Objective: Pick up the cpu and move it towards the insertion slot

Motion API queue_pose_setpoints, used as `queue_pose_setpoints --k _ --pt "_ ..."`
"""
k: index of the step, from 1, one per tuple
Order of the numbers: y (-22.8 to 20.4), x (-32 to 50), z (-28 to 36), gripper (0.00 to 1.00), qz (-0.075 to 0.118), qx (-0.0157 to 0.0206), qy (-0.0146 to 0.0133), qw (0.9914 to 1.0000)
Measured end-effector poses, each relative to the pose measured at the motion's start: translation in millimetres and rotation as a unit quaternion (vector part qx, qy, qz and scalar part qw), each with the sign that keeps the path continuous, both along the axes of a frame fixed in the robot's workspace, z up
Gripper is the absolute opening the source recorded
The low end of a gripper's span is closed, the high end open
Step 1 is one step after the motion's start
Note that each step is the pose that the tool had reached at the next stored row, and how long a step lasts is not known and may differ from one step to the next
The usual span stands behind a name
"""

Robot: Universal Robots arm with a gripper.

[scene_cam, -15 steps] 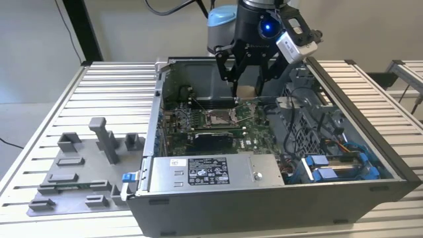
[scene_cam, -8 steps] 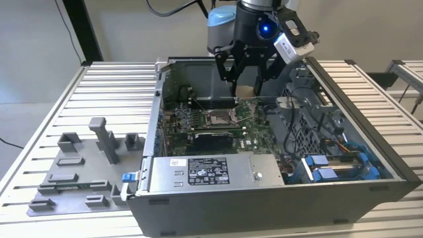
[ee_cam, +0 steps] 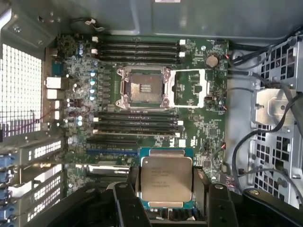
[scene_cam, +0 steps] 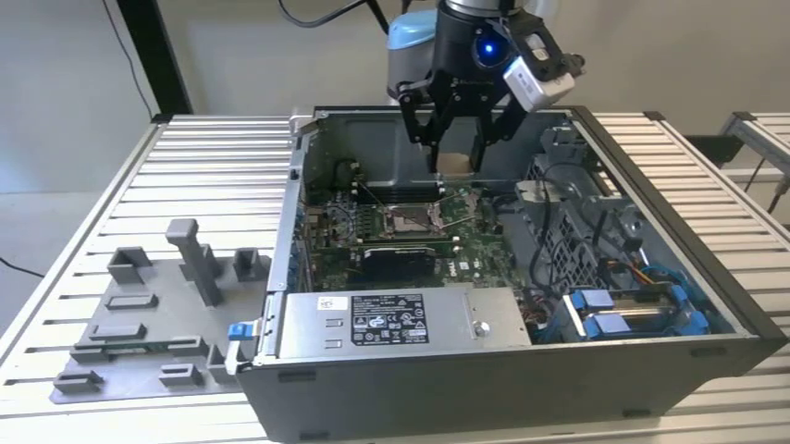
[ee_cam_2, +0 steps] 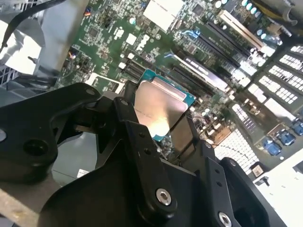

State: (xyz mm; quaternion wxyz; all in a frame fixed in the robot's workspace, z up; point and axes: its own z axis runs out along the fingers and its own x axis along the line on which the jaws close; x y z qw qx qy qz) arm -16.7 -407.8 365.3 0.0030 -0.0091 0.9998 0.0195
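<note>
So the gripper (scene_cam: 454,148) has the cpu (scene_cam: 454,163) clamped between its black fingers (ee_cam: 127,198), closed on the chip's edges and holding it up in the air inside the open computer case (scene_cam: 691,277). In both wrist views you can see the cpu's (ee_cam: 166,183) shiny silver lid (ee_cam_2: 158,109) with the teal board edge around it. It hangs above the green motherboard (ee_cam: 199,123), not touching it. The insertion slot (ee_cam: 144,88) sits open with its metal frame and pale centre, well apart from the cpu in the first wrist view, with rows of black memory slots (ee_cam: 137,122) between them. The case stands on a slatted metal surface (scene_cam: 185,157), and a grey plastic tray (scene_cam: 136,324) lies on the exterior view's left.
</note>
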Motion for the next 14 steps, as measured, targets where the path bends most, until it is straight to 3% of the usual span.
queue_pose_setpoints --k 6,14 --pt "19.5 -3.7 -0.2 0.0 0.0 0.0 0.0 1.0" --pt "43.6 -16.4 -0.2 0.0 0.0 0.0 0.0 1.0"
